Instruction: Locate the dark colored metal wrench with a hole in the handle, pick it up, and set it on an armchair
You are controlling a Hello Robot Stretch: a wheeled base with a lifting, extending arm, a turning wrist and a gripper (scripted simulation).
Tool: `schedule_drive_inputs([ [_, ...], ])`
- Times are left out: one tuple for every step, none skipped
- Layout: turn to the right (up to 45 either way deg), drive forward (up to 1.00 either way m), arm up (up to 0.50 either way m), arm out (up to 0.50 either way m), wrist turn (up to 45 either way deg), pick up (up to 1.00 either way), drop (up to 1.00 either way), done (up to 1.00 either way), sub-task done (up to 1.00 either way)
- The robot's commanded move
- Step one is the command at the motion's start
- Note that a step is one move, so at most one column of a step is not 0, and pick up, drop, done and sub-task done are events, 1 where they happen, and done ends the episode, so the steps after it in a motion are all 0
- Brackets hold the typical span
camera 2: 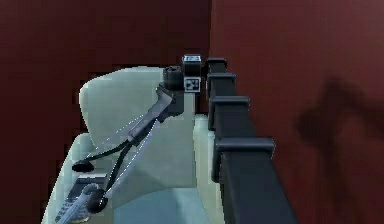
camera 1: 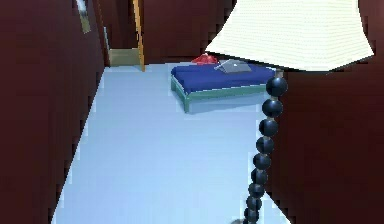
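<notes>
In the forward view a dark maroon wall (camera 1: 40, 90) runs down the left beside a pale blue floor (camera 1: 130, 130), which leads to a far wooden door frame (camera 1: 139, 40). Right of that, far off, stands a low bed with a dark blue cover (camera 1: 215, 84). A grey laptop (camera 1: 235, 67) and a red thing (camera 1: 205, 59) lie on it. Near at the right rises a floor lamp with a cream ribbed shade (camera 1: 300, 35) on a stem of dark round beads (camera 1: 266, 140).

The arm side view adds a pale grey-green upholstered armchair (camera 2: 125, 105). The claw (camera 2: 93, 180) slants down to the left across its backrest. At the fingertips lies a small grey elongated shape (camera 2: 70, 205). I cannot tell whether that is the wrench, nor whether the claw grips anything. To the right, the dark square arm bar (camera 2: 240, 150) climbs to two white marked squares (camera 2: 192, 64).
</notes>
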Motion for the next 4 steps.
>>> schedule_drive_inputs([
  [0.0,0.0,0.0,0.0,45.0,0.0,0.0,0.0,0.0],
  [0.0,0.0,0.0,0.0,45.0,0.0,0.0,0.0,0.0],
  [0.0,0.0,0.0,0.0,15.0,0.0,0.0,0.0,0.0],
  [0.0,0.0,-0.38,0.0,0.0,0.0,0.0,0.0,0.0],
])
